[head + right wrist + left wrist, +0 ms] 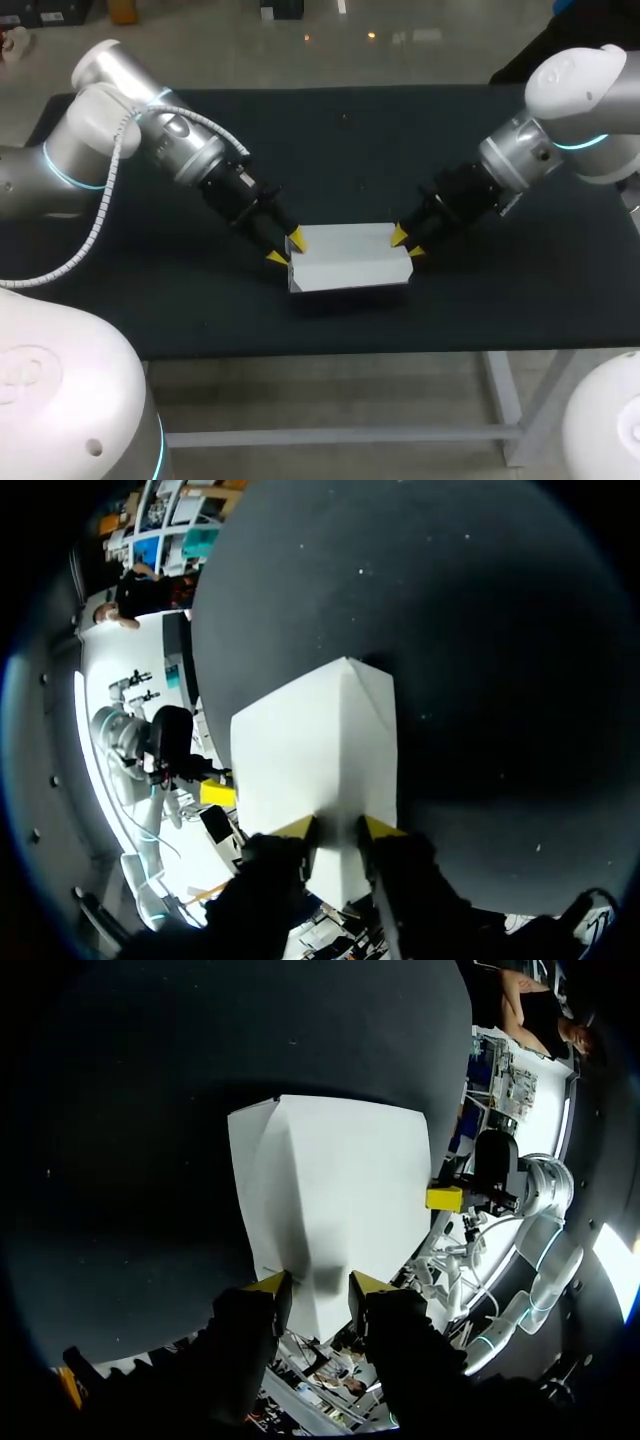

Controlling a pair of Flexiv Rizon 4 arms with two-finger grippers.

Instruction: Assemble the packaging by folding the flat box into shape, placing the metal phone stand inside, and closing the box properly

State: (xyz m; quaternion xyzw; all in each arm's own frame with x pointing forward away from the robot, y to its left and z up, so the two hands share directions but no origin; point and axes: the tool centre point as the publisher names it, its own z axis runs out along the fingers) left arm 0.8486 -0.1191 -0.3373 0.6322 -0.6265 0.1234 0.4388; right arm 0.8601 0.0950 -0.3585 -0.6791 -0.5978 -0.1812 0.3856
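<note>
Left claw (318,1285) and right claw (340,827) are each pinched onto an end of the box (348,256) on the bench (480,300), so it looks folded up, and no stand's been spotted, so loading seems done and closing nearly done.

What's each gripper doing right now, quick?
Left gripper: closed on one end of the white box.
Right gripper: closed on the box's opposite end.
</note>
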